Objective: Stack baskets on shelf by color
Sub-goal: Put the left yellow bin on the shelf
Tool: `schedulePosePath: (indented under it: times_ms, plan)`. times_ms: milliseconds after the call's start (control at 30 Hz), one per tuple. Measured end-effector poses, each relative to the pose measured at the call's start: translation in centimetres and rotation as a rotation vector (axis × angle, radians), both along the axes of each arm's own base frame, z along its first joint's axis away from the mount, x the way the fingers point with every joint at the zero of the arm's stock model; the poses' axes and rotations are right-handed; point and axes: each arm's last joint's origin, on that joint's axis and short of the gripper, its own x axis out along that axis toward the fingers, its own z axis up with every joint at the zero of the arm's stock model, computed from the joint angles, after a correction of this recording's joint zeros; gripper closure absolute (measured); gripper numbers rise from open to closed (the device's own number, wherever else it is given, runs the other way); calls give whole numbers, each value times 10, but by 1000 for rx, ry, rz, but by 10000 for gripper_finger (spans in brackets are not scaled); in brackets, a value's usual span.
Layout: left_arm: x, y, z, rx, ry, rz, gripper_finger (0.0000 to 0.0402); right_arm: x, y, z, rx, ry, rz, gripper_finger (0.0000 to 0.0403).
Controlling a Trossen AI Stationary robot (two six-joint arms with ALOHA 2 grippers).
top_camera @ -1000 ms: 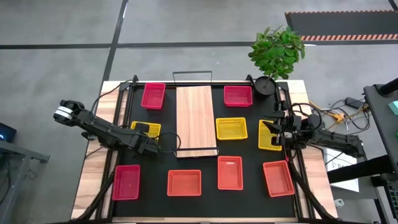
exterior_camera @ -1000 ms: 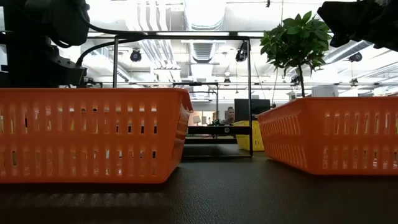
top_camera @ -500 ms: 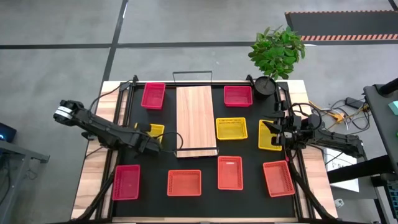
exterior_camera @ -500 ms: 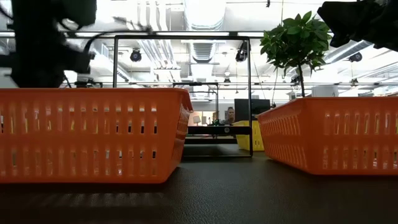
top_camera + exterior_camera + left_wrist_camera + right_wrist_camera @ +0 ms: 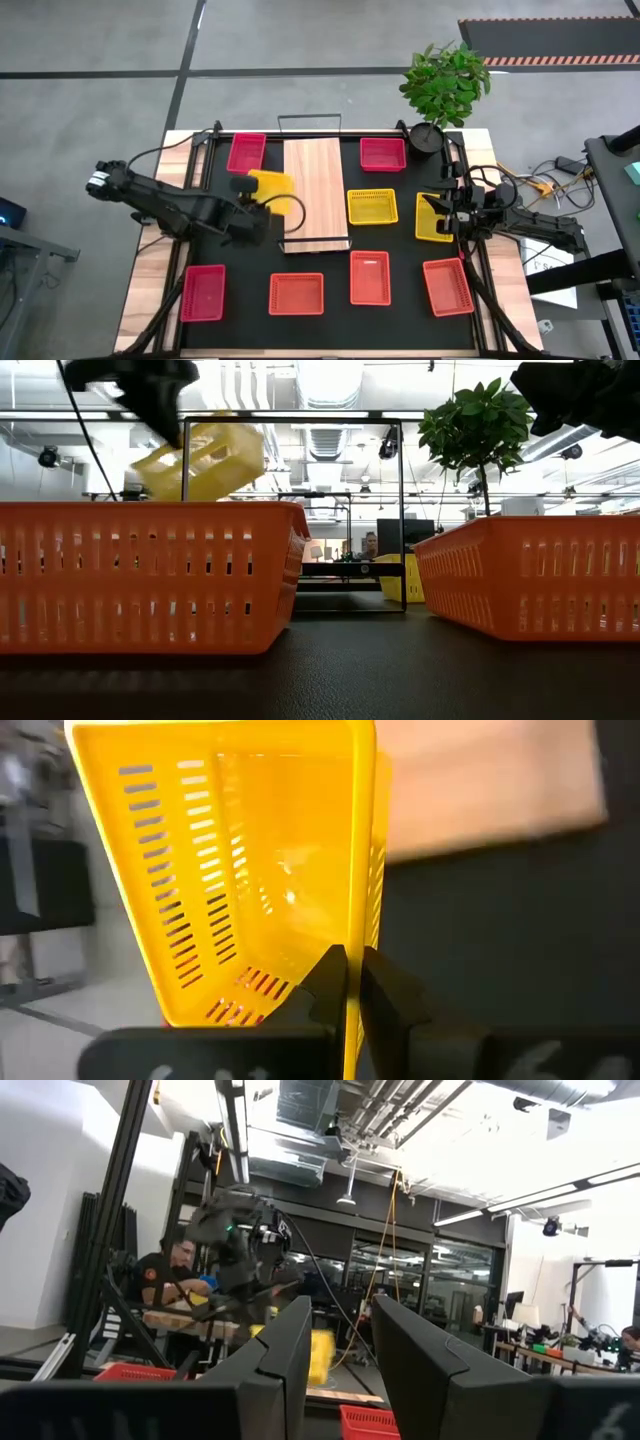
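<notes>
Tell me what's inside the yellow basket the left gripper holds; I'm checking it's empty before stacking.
Nothing shows inside the yellow basket held by the left gripper: only bare slotted walls. The gripper's fingers hide part of its near rim.

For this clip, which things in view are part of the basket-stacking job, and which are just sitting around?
Part of the job:
- yellow basket held by the left gripper
- other yellow baskets
- red baskets
- orange baskets
- shelf

Just there:
- potted plant
- black mat
- right gripper, idle and open at the table's right edge
</notes>
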Motion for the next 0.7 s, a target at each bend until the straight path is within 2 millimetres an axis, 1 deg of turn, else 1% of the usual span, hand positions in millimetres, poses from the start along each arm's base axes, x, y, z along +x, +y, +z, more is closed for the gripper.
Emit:
schedulePosePath:
  times_ms: [133,233,367,500,700]
  plan:
    - [18,19,11,9,-131,15,400,0,0,0,0,-2,0,298]
    - [33,37,16,21,-253,24,400,0,0,0,-1,-4,0,295]
    - [50,64,18,-23,-351,36,400,0,0,0,-1,-5,0,294]
    - [67,90,5,-65,-350,55,401,0,0,1,-3,-7,-3,299]
    - [89,112,-29,-69,-255,112,401,-1,0,4,13,-19,8,305]
